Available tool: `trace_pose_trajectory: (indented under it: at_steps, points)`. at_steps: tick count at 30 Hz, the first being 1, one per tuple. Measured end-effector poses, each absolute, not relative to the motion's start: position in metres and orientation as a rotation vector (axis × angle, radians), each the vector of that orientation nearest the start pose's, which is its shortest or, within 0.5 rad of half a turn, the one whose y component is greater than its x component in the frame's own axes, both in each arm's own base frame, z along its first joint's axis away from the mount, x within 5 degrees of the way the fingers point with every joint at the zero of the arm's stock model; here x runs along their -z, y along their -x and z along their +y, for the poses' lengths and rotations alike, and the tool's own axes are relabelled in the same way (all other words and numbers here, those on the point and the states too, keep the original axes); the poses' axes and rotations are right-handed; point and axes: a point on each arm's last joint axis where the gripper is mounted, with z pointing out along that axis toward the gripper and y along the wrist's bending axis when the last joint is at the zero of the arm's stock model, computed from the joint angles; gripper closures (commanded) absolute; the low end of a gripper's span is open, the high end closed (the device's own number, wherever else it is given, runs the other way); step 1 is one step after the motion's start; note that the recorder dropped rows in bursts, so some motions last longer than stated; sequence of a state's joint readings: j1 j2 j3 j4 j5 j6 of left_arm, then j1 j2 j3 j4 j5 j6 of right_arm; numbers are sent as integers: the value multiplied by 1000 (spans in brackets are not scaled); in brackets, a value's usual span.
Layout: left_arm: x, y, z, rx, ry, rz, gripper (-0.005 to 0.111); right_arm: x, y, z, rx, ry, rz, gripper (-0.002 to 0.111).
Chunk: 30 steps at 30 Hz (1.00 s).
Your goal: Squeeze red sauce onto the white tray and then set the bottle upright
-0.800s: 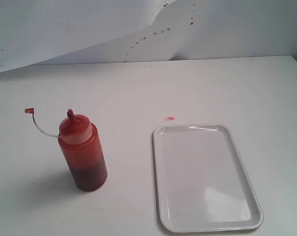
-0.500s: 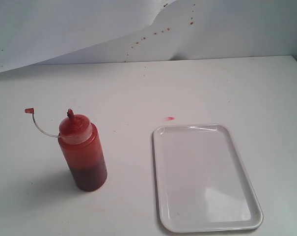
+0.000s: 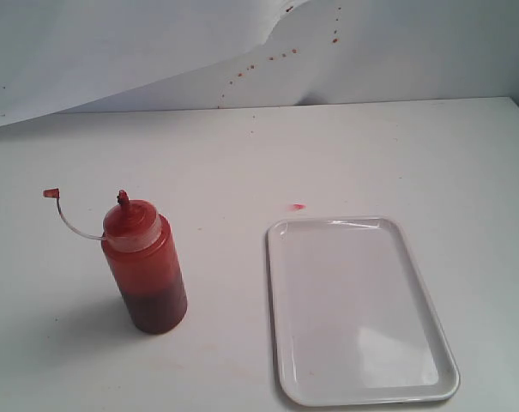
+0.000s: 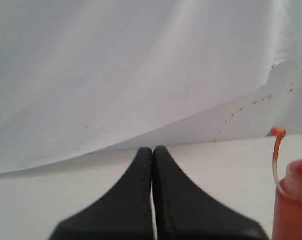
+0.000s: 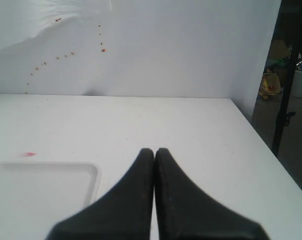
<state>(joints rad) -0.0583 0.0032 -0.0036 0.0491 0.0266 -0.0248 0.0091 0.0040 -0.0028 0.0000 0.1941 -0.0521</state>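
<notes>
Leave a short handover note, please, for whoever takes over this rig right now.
Left end effector: shut, empty, raised well short of the bottle, not touching it.
Right end effector: shut, empty, raised away from the white tray.
The bottle stands upright on the table, left of the tray, with its cap off on the tether and the red sauce inside.
Done: nothing. The tray is bare; a pink smudge lies on the table beside it.
Left: grasp bottle, squeeze sauce onto tray, stand bottle upright.
</notes>
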Motion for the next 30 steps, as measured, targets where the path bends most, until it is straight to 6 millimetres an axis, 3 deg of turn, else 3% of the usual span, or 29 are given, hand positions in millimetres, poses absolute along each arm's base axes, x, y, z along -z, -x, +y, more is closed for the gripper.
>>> trace_pose_trajectory:
  at_steps: [7, 11, 21, 27, 30]
  points:
    - [-233, -53, -2, 112, 24, 1276, 107, -196, -56, 1, 32, 51, 1678, 108]
    - [-242, -50, -1, 176, 83, 1240, 107, -196, -56, 1, 32, 51, 1678, 108]
    - [-308, -25, 1, 166, 58, 945, 107, -196, -56, 1, 32, 51, 1678, 108]
    - [-319, -17, 2, 157, 52, 797, 107, -196, -56, 1, 32, 51, 1678, 108]
    - [-316, -20, 1, 154, 49, 856, 107, -196, -56, 1, 32, 51, 1678, 108]
